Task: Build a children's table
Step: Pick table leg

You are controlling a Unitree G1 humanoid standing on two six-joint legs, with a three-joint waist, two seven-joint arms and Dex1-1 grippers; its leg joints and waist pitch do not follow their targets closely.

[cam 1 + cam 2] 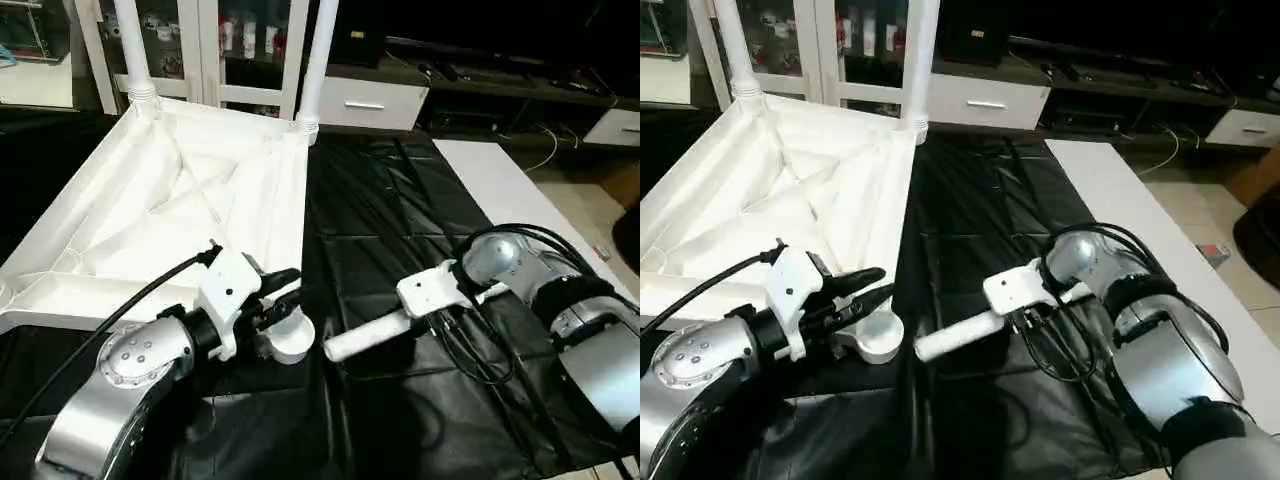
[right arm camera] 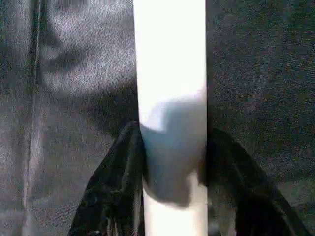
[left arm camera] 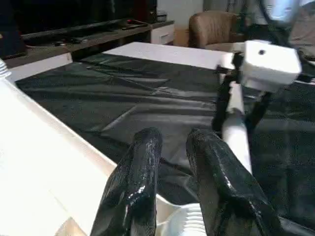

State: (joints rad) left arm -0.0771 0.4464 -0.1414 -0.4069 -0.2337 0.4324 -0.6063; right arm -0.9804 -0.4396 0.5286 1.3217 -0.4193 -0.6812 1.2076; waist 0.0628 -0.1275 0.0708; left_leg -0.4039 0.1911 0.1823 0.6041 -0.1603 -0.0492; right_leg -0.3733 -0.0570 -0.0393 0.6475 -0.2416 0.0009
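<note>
A desk (image 1: 500, 180) covered by a creased black sheet (image 1: 380, 230) carries the upside-down white tabletop (image 1: 170, 210) at one side and a loose white leg (image 1: 365, 340) beside it.

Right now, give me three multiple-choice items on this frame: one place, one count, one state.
1. Where does the loose leg lie? A on the black sheet; B on the tabletop; C on the floor.
2. How many legs stand in the tabletop? A none; B two; C four.
3. The right gripper has its jaws: A around the loose leg; B around a cable; C clear of everything.
Key: 1A, it lies across the sheet; 2B, two upright at far corners; 3A, both jaws flank it.
</note>
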